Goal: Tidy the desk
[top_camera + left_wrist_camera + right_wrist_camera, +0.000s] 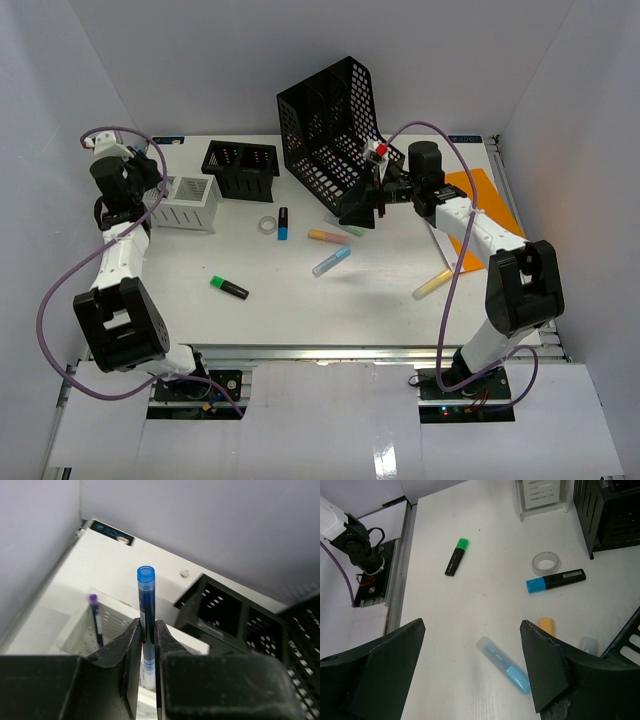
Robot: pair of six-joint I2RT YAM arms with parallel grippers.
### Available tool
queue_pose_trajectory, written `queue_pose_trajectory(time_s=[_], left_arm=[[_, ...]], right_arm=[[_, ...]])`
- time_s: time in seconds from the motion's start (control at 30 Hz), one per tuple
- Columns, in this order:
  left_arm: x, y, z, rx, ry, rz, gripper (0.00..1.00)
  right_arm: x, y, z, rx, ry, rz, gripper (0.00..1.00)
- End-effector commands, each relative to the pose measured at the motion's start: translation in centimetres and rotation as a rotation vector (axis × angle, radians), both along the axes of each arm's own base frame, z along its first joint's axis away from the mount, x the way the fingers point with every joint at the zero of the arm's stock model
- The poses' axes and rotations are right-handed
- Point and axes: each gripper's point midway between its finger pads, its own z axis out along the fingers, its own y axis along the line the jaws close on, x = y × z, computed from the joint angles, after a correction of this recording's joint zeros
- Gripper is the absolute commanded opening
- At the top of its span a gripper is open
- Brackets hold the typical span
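The white desk [300, 315] carries scattered highlighters. My left gripper [147, 625] is shut on a blue capped pen [146, 587], held upright over the white mesh organizer [117, 625], where a purple pen [95, 620] stands. From above, the left gripper [155, 190] sits at the organizer's [187, 203] left edge. My right gripper [472, 625] is open and holds nothing. It hovers above a light blue highlighter [505, 665], in front of the tall black file holder [325, 125]. Seen from overhead, this right gripper [362, 210] is near the desk's middle.
A green highlighter [229, 288], a tape roll [267, 225], a black-and-blue highlighter [283, 223], an orange one [328, 237], the light blue one [332, 262] and a yellow one [432, 284] lie loose. A black mesh organizer [240, 168] stands at the back. An orange folder [472, 195] lies right.
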Motion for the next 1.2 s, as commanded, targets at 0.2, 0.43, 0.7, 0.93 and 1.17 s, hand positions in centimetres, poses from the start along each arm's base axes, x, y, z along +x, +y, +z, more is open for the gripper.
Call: queue_pose_trajectory(time_s=[0.2, 0.43, 0.7, 0.93, 1.17], left_arm=[[2.9, 4.8, 2.2, 0.079, -0.107, 0.149, 0.0], [4.0, 4.9, -1.9, 0.056, -0.038, 0.127, 0.03], [2.5, 4.2, -4.8, 0.037, -0.004, 0.123, 0.51], [1.2, 3.3, -2.9, 0.018, -0.034, 0.11, 0.85], [-1.7, 0.5, 2.2, -0.032, -0.067, 0.034, 0.88]], right_arm=[[-0.8, -1.5, -1.2, -0.044, -0.115, -0.004, 0.84], [0.0, -1.6, -2.7, -0.095, -0.108, -0.02, 0.84], [3.5, -2.3, -6.7, -0.296, -0.101, -0.114, 0.84], [5.1, -2.2, -10.4, -0.486, -0.159, -0.147, 0.85], [4.6, -2.4, -10.6, -0.508, -0.211, -0.11, 0.86]])
